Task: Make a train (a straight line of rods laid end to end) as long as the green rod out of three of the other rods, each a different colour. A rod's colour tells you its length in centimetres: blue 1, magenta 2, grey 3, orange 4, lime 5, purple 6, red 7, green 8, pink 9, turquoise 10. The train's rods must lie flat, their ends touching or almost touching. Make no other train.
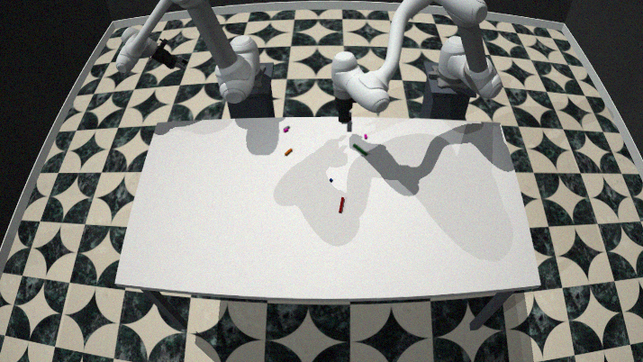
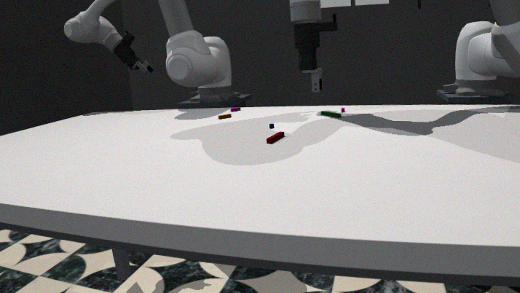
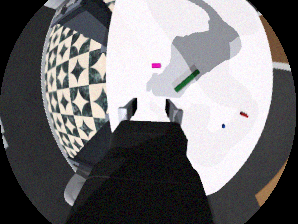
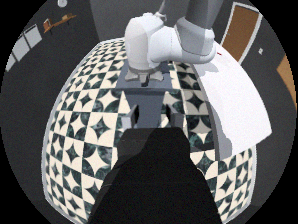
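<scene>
A green rod lies flat near the table's back edge. A magenta rod lies behind it. A blue rod and a red rod lie apart nearer the middle. An orange rod lies left in the top and exterior views. Behind it is another magenta piece with a darker part, too small to identify. My left gripper is open, empty, above the back edge. My right gripper is open, empty, off the table.
The white table stands in front of both arm bases. The left arm reaches over its back edge and casts shadows around the green rod. The right arm is folded beyond the table's back left in the top and exterior views.
</scene>
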Controlling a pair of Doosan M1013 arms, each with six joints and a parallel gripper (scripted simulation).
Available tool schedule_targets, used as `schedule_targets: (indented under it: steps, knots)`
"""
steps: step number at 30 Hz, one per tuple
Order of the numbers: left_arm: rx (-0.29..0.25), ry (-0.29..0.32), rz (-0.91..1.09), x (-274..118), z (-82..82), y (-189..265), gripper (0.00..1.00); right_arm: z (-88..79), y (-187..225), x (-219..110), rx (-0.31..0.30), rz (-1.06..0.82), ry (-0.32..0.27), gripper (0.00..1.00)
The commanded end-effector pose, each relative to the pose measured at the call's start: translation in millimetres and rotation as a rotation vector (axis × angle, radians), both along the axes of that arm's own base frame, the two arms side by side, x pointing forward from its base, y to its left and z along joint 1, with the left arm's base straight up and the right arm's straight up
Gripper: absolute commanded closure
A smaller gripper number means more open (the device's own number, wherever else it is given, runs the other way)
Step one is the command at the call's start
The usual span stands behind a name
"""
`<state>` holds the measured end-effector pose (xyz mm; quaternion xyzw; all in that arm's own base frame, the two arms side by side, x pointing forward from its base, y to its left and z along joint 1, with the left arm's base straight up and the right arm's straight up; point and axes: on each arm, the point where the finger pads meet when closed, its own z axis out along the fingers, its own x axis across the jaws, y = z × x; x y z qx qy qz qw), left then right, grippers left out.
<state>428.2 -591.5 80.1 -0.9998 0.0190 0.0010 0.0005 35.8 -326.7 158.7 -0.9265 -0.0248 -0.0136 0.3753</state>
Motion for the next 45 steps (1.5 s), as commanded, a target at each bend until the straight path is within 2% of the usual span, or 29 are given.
schedule_targets:
  steps: [1,29,41,43,45]
  knots:
    - [-0.003,-0.005,0.002,1,-0.1,1,0.0,0.1,3,-3,0.015,0.001,0.007,0.0]
    - [-0.004,-0.006,-0.027,7,1.1,-1,0.0,0.1,3,-3,0.015,0.001,0.007,0.0]
    - [-0.003,0.002,-0.434,60,2.2,-12,0.0,0.1,3,-3,0.015,0.001,0.007,0.0]
    - [-0.003,0.002,-0.434,60,2.2,-12,0.0,0.1,3,-3,0.015,0.001,0.007,0.0]
    - [-0.003,0.002,-0.544,74,2.5,-16,0.0,0.1,3,-3,0.015,0.001,0.007,0.0]
